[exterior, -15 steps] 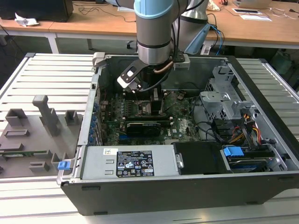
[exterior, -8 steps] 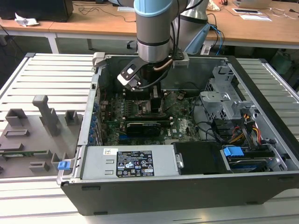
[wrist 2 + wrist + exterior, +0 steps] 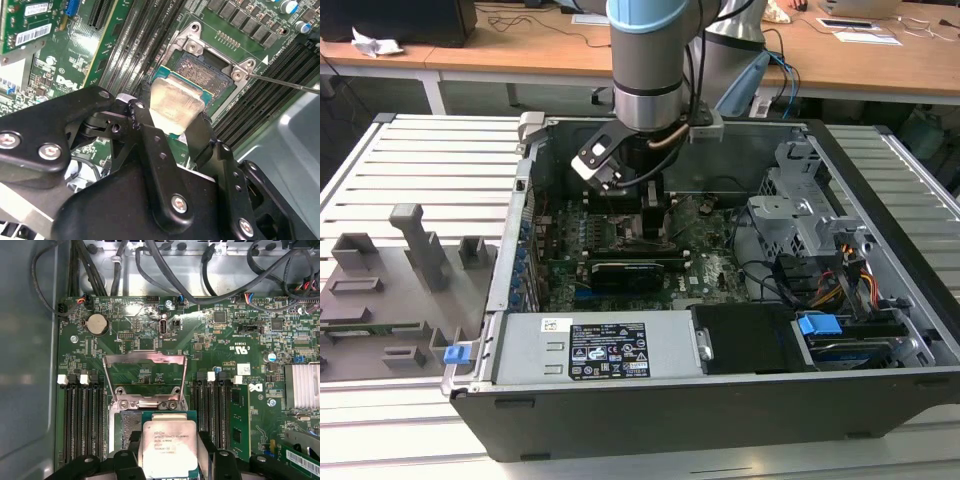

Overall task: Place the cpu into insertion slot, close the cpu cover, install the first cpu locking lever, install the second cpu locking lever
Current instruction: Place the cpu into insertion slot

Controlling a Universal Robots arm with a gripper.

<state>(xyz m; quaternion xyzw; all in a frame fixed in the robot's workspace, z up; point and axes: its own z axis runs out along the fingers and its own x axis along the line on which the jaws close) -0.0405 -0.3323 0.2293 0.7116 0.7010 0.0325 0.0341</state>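
Walls of the open computer case (image 3: 620,410) filled the middle and the exterior view's right, standing on a slatted bench. A grey tray (image 3: 380,290) of moulded holders lay just beside it on the exterior view's left. Inside the case, a metal power box (image 3: 530,350) sat along the near wall, a green board (image 3: 710,265) lay flat on the floor, and a long black card (image 3: 625,272) stood in the board near its middle. Coloured cables and a drive cage crowded the exterior view's right end.

From the upper middle of the exterior view the arm (image 3: 650,50) reached straight down into the case, and its gripper (image 3: 650,205) hung low over the board.

In both wrist views the gripper (image 3: 170,112) (image 3: 169,440) was partly closed, its two black fingers (image 3: 202,127) pressed against opposite edges of the chip (image 3: 175,102) (image 3: 169,445), silver face up. The chip was over the socket (image 3: 200,70) (image 3: 131,425), covering part of it and leaving some of the dark pin field bare. Whether it rested in the socket or hung just above it could not be told. The cover frame (image 3: 145,359) was swung up and open on its hinge beside the socket. A thin metal lever (image 3: 285,82) stuck out from one socket corner.
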